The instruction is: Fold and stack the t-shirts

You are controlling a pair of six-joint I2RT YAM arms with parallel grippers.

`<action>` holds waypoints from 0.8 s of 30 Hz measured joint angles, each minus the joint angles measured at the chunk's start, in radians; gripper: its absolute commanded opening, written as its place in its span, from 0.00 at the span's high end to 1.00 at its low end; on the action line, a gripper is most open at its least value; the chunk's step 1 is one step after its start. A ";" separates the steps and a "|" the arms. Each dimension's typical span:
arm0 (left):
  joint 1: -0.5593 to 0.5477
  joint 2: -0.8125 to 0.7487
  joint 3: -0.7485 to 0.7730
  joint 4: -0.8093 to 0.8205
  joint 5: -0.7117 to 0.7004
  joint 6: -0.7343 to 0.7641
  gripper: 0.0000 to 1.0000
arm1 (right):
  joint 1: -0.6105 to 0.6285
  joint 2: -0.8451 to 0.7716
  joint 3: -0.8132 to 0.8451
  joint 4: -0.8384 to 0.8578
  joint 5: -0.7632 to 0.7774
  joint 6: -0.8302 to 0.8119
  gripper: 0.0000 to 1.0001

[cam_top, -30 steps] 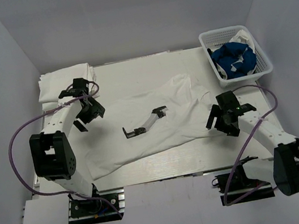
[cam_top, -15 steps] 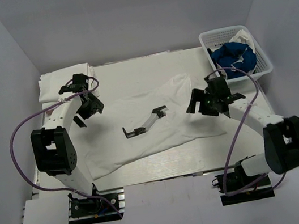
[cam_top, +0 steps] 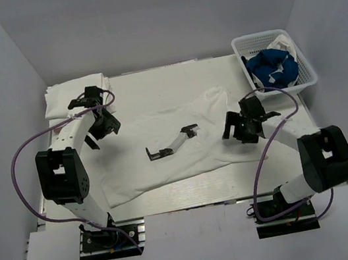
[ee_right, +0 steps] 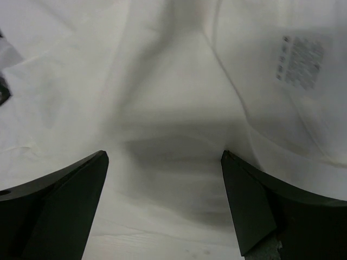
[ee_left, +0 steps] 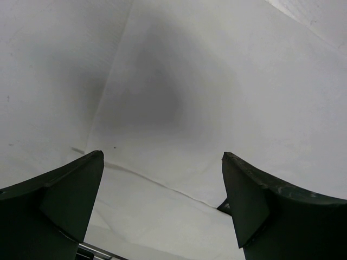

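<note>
Moving a little to the left, the right gripper (cam_top: 236, 127) had stayed over the right side of the spread white shirt (cam_top: 198, 152). Its fingers (ee_right: 59, 206) stood wide apart above wrinkled cloth, holding nothing, with a printed label (ee_right: 298, 62) nearby. The left gripper (cam_top: 96, 133) had shifted slightly back and hovered near the shirt's left end, fingers (ee_left: 54, 206) spread and empty. A black-and-grey print showed on the shirt's middle. Folded white shirts (cam_top: 71, 97) sat at the far left corner. A blue shirt (cam_top: 270, 68) lay in the basket (cam_top: 308, 74) at the far right.
</note>
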 measured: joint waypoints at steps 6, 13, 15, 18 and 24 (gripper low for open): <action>0.009 0.031 0.054 -0.002 -0.001 0.006 0.00 | -0.016 -0.126 -0.063 -0.200 0.079 -0.007 0.09; 0.011 0.129 0.121 -0.004 -0.035 0.016 0.00 | -0.016 -0.148 0.029 -0.290 0.021 -0.060 0.09; 0.017 0.142 0.124 0.004 -0.046 0.017 0.00 | -0.016 -0.124 0.150 -0.288 0.022 -0.082 0.09; 0.035 0.150 0.128 0.013 -0.051 0.017 0.00 | -0.016 -0.063 0.337 -0.235 0.057 -0.092 0.09; 0.098 0.237 0.180 0.069 -0.044 0.015 0.07 | -0.018 0.093 0.502 -0.091 0.129 -0.101 0.09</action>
